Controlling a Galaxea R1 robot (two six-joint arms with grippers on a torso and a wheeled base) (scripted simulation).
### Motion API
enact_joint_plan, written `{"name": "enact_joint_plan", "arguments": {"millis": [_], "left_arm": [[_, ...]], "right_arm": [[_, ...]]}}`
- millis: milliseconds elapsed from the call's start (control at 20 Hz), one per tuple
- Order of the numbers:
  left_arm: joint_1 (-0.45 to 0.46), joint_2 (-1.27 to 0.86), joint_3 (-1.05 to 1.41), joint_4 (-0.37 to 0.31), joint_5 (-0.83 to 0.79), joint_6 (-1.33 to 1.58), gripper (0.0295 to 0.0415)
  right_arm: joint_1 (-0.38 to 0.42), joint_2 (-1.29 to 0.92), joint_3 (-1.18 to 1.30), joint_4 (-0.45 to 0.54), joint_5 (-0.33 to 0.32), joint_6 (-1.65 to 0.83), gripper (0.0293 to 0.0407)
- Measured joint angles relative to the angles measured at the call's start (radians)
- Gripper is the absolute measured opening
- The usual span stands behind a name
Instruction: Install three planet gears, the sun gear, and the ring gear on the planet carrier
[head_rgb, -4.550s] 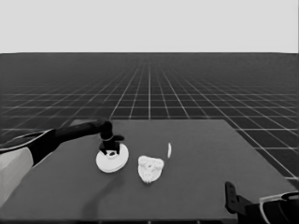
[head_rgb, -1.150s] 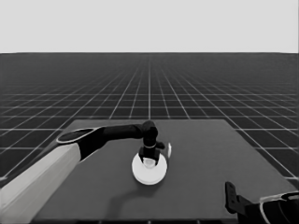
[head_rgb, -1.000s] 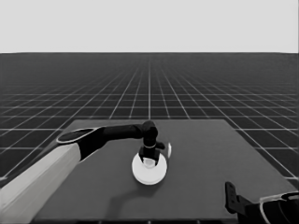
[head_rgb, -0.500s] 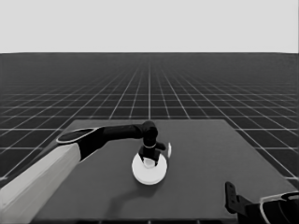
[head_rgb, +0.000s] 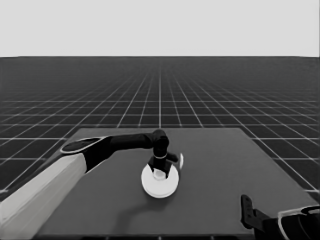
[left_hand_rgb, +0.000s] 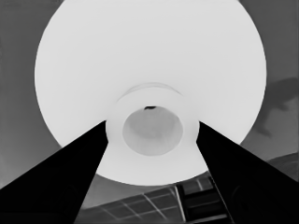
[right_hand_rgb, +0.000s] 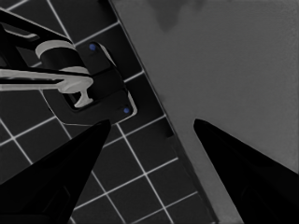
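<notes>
Pinching the raised smooth hub of the larger white round part (head_rgb: 159, 182), the left end effector (head_rgb: 160, 169) stands directly above it. Its black pointed fingers (left_hand_rgb: 70, 177) press the hub's sides. The right end effector (right_hand_rgb: 149, 186) waits spread at the dark bench (head_rgb: 220, 200) corner.

Dark table (head_rgb: 215, 200) bearing larger round part (head_rgb: 159, 183), thin white piece (head_rgb: 181, 160).
</notes>
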Motion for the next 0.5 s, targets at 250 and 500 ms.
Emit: {"name": "enact_joint_plan", "arguments": {"millis": [250,500], "left_arm": [[0.0,0.0,0.0,0.0,0.0,0.044,0.0349],[-0.001,0.0,0.0,0.0,0.0,0.078,0.0381]], "right_arm": [[0.0,0.0,0.0,0.0,0.0,0.0,0.0385],[0.0,0.0,0.0,0.0,0.0,0.0,0.0385]]}}
